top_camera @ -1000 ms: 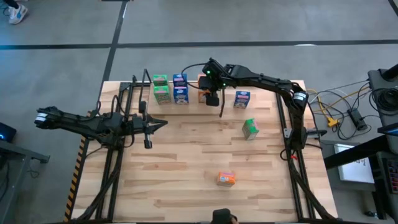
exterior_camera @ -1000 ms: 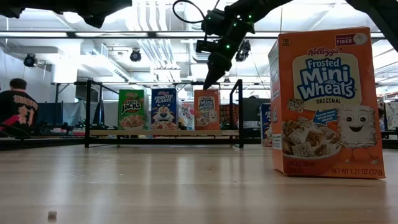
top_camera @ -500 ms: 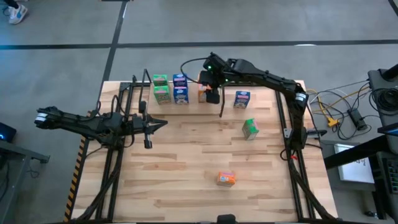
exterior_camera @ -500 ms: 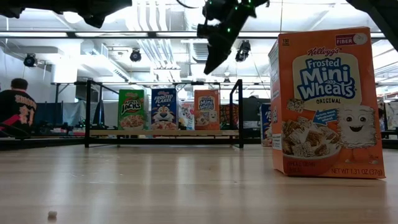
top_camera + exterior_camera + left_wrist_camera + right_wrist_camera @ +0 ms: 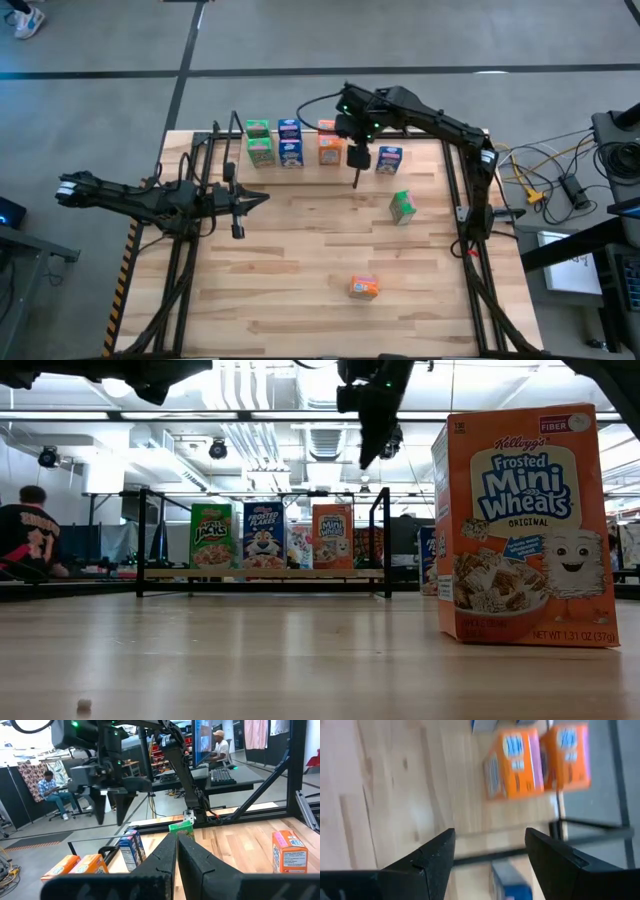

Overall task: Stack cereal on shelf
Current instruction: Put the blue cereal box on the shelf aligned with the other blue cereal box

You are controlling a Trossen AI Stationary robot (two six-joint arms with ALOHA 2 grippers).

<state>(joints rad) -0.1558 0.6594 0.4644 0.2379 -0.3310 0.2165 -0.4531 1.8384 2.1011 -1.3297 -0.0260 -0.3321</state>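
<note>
Right gripper [image 5: 359, 157] spread, empty, hovering above the shelf [image 5: 300, 164] end, orange boxes [image 5: 515, 762] just beneath at its 9 o'clock. Blue box [image 5: 389, 159] at its 3 o'clock, partly cut off in the right wrist view. Left gripper [image 5: 238, 208] pressed together, parked at table 9 o'clock. Green box [image 5: 402, 207] and orange box [image 5: 364, 287] loose on the table [image 5: 300, 290].

The table [image 5: 300, 250] is seen from above at an angle in the high view and level from its surface in the low view. The shelf [image 5: 262, 573] is shared by both; the orange boxes [image 5: 515, 762], probably shelf-side, are viewed closely by the right wrist.
</note>
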